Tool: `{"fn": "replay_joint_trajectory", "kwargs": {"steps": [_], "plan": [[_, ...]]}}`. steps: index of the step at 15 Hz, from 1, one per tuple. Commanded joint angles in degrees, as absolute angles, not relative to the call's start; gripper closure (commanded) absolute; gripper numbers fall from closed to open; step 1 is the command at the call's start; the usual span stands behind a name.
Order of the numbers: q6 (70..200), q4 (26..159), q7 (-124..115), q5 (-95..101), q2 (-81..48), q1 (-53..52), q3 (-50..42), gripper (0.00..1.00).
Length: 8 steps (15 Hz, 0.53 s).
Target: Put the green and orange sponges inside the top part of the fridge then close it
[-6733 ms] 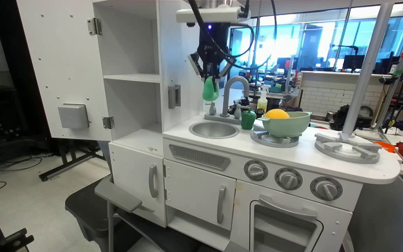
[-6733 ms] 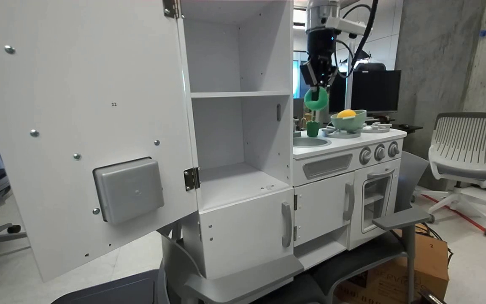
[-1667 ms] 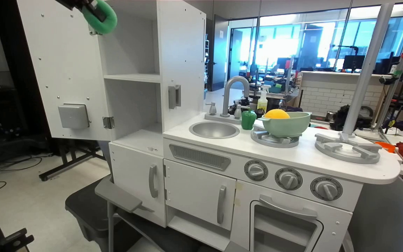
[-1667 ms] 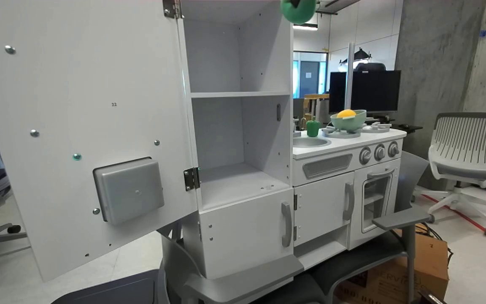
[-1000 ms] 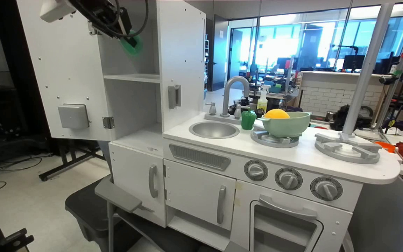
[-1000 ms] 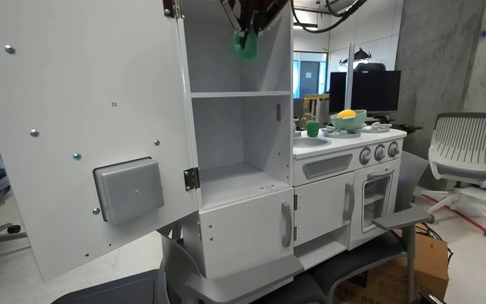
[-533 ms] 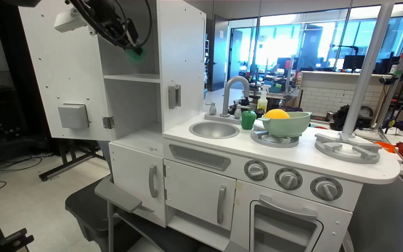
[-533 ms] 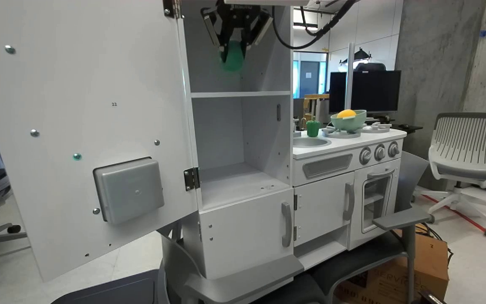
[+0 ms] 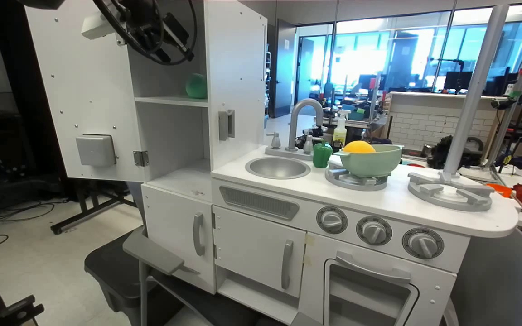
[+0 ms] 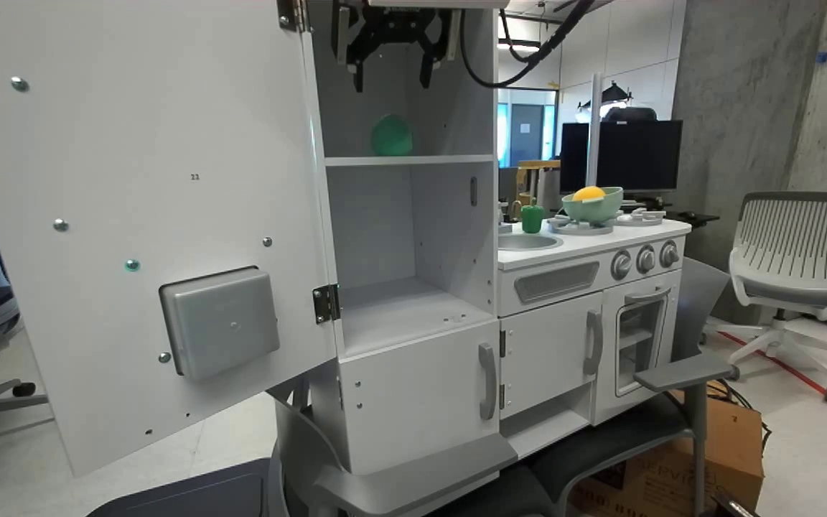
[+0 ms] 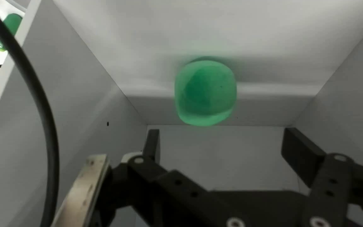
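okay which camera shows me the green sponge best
The wrist view: the green sponge looks largest there, with nothing in front of it. Both exterior views show it smaller, on the fridge shelf; in an exterior view, the fridge's side wall seems to hide its edge.

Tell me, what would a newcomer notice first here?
Probably the green sponge on the shelf in the fridge, below the open gripper. Next, the orange sponge, bright in the bowl on a burner. The door, wide open, fills an exterior view's left.

Green sponge point(image 10: 392, 136) rests on the open fridge's point(image 10: 377, 222) shelf point(image 10: 442, 160), orange sponge point(image 9: 358, 147) in a bowl point(image 9: 372, 164).
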<state>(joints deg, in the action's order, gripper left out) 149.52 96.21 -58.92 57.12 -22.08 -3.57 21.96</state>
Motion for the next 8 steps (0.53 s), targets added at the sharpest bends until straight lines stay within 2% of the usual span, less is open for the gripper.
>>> {"fn": "replay_joint_trajectory", "kwargs": {"steps": [1, 2, 4, 7, 8], "plan": [[148.41, 93.37, -58.78, 57.27, -23.72, -4.21, 21.83, 0.00], [149.76, 93.71, -55.93, 52.89, -22.97, -8.88, 15.90, 0.00], [147.32, 96.57, -51.99, 48.15, -20.63, -10.23, 15.26, 0.00], [140.25, 101.94, -38.01, 34.43, -15.49, -10.06, 16.73, 0.00], [136.69, 103.37, -33.56, 31.37, -13.22, -5.97, 21.45, 0.00]]}}
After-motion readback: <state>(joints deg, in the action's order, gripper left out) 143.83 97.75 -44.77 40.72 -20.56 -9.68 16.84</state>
